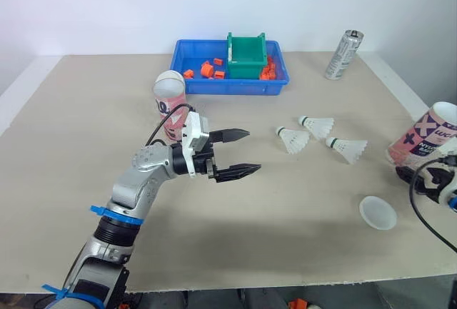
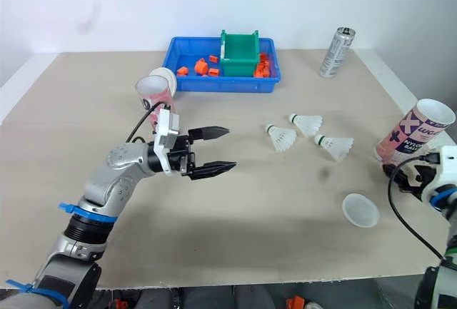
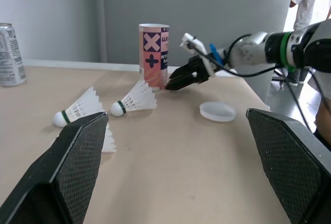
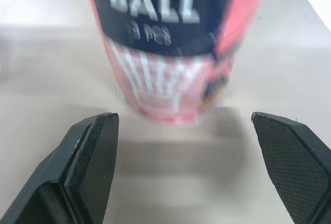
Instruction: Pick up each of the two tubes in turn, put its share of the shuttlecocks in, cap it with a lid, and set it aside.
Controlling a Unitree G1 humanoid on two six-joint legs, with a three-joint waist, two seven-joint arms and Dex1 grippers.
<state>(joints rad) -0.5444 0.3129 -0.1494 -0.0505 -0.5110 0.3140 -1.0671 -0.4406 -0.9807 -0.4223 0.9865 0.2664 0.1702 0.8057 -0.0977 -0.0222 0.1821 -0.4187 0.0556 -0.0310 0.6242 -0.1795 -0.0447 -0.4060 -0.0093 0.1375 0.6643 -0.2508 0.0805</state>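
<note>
Right gripper point(image 4: 182, 118) released, facing the tube point(image 2: 416, 134) at frame right. I judge it light, crushable cardboard: pinch mid-body, gently. Left gripper point(image 1: 253, 151) released too.

Your left arm point(image 1: 139, 180) has a silver-grey shell with black joints, two blue tape bands point(image 1: 114, 215) and a white block point(image 1: 194, 134) at the wrist. Your left gripper point(image 1: 253, 151) has two black pointed fingers with cross-hatched pads point(image 3: 77, 167). Your right arm point(image 3: 253, 48) is silver too, with a green band point(image 3: 283, 48), a blue clip point(image 3: 213, 54) and a looping black cable point(image 1: 416, 209) behind the right gripper point(image 3: 169, 85).
</note>
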